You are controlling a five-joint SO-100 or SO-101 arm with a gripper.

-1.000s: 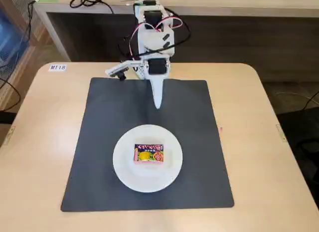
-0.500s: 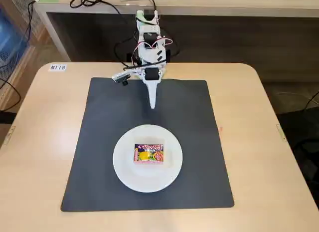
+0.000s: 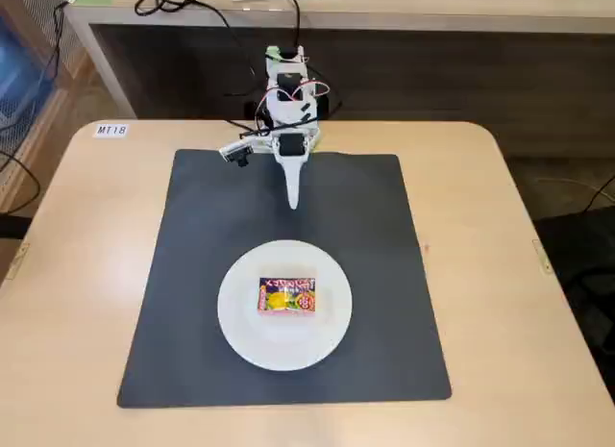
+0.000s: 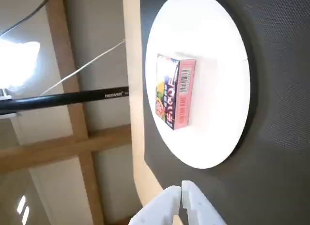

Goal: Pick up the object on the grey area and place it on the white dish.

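Beige tabletop carrying the grey mat. Candy packet lies flat at the centre of the white dish, long axis across the fixed view, well apart from the gripper, whose fingers are closed and empty near the mat's far edge.

We see a matte, finely textured dark grey mat on a smooth pale wood-look worktop, a smooth white dish, and a glossy printed packet.
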